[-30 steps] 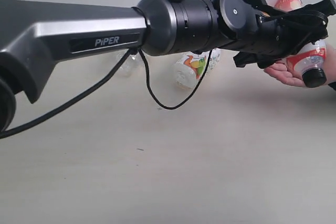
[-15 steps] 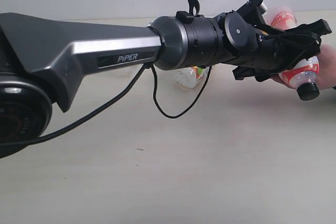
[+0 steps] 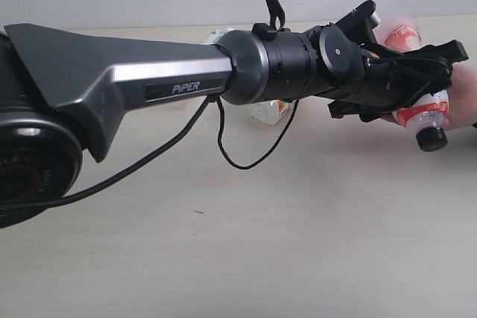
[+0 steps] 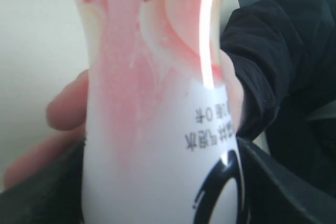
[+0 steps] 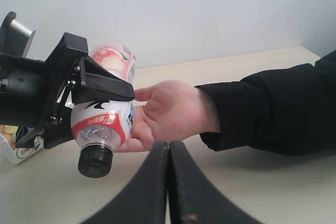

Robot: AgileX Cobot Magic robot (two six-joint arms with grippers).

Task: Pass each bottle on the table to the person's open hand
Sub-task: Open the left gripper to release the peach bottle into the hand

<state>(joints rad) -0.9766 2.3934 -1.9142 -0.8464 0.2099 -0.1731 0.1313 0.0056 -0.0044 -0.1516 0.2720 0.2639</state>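
The bench [image 3: 298, 243] lay pale beneath the open hand [image 5: 168, 111], which was held palm-out just above it to receive. The left arm [image 3: 149, 80] stretched toward that hand so its tool [image 3: 417, 83], clamped round the red-and-white bottle [image 5: 102, 124], could deliver it. The bottle sat tilted against the palm, black cap [image 5: 95, 162] pointing down and away from the hand's wrist. The fruit-label bottle [image 3: 267, 113] sat well apart from the hand, behind the arm. The right tool [image 5: 169, 182], pinched narrow and empty, hung near the hand, seemingly out of the way.
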